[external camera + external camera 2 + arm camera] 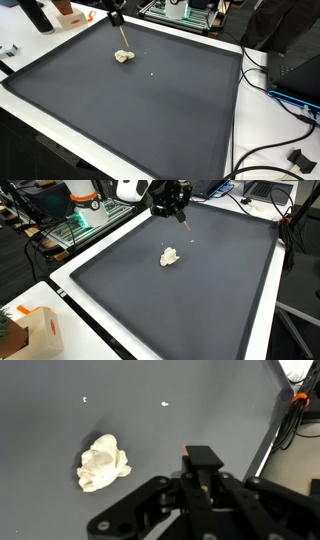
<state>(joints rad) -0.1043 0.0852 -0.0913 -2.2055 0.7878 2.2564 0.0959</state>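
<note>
A crumpled cream wad (123,57) (170,257) (102,463) lies on the dark mat (150,110) (210,300). My gripper (118,19) (172,207) (203,468) hangs above the mat just beyond the wad and is shut on a thin tan stick (123,35) (183,220). The stick slants down toward the mat, its tip a short way from the wad. In the wrist view the stick shows only as a small orange tip peeking out past the dark fingertips, with the wad to its left. Whether the tip touches the mat I cannot tell.
Two small white crumbs (165,404) (84,400) lie on the mat past the wad. An orange-and-white box (38,330) stands on the white table edge. Electronics racks (180,12) (85,220) and cables (285,95) line the mat's borders.
</note>
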